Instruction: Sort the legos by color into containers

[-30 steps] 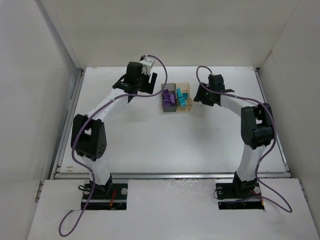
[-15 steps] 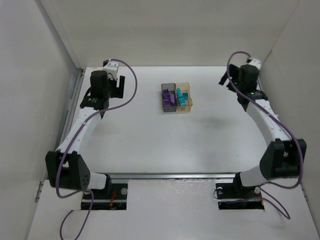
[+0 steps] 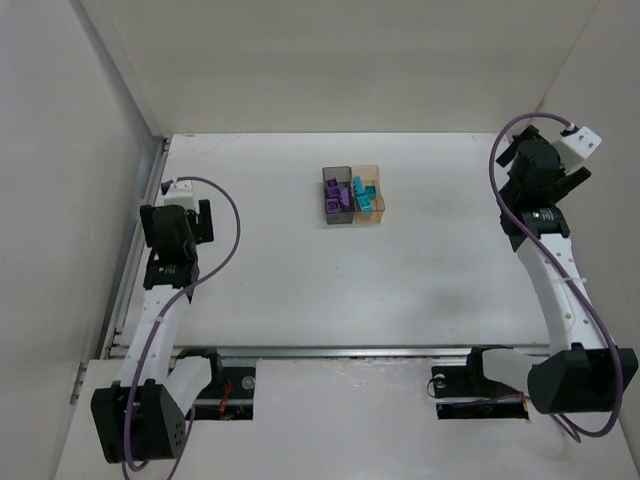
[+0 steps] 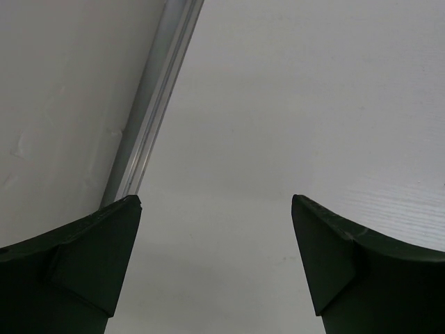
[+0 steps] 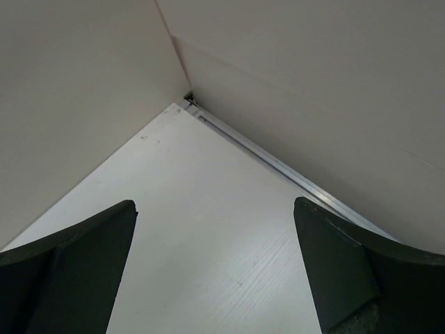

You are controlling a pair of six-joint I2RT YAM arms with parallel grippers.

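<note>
Two containers stand side by side in the middle of the table. The dark grey container (image 3: 329,174) holds several purple legos (image 3: 338,198). The amber container (image 3: 377,170) to its right holds several teal legos (image 3: 364,195). My left gripper (image 3: 182,222) (image 4: 215,200) is far off at the table's left edge, open, with only bare table between its fingers. My right gripper (image 3: 541,162) (image 5: 215,203) is near the far right corner, open and empty. Neither wrist view shows the containers or any lego.
White walls enclose the table on the left, back and right. A metal rail (image 4: 149,118) runs along the left edge next to my left gripper. Another rail (image 5: 278,163) meets the wall corner (image 5: 188,97) ahead of my right gripper.
Both arms have swung away from the containers, the left one out to the left edge and nearer, the right one out to the far right corner. Both grippers have opened wider.
</note>
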